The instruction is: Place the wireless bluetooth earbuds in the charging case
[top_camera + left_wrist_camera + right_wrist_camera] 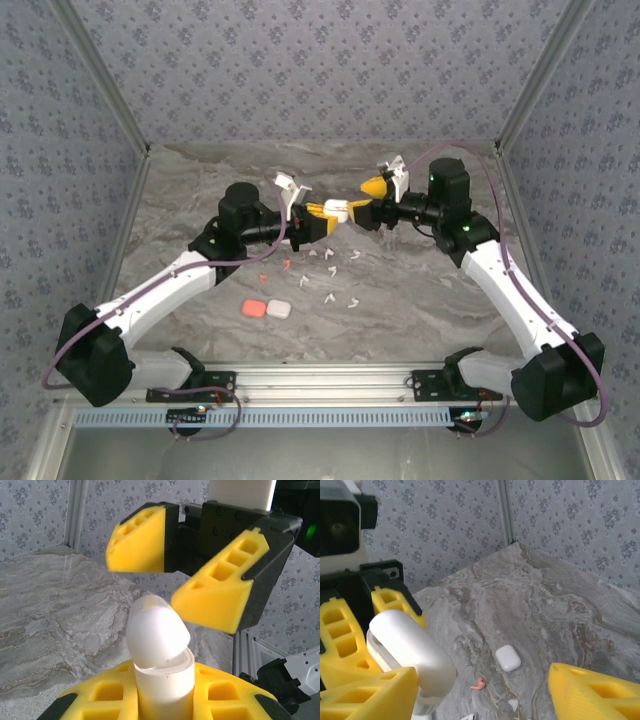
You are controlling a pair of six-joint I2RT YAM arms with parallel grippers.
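My left gripper (pixel 325 214) is shut on a white charging case (pixel 336 209), held above the table. In the left wrist view the case (pixel 162 672) stands upright between my yellow fingers (pixel 100 692), its rounded lid (pixel 157 630) tilted partly open. My right gripper (pixel 369 196) is open, and its two yellow fingers (pixel 140 540) hang just above and beside the lid without closing on it. Several white earbuds (pixel 333 272) lie scattered on the marble below. Two coral earbuds lie left of them.
A coral case (pixel 254 308) and a second white case (pixel 279 309) lie side by side near the front of the table (pixel 420 290). The second white case (pixel 507 657) is shut. Patterned walls and metal corner posts (pixel 130 210) ring the marble table.
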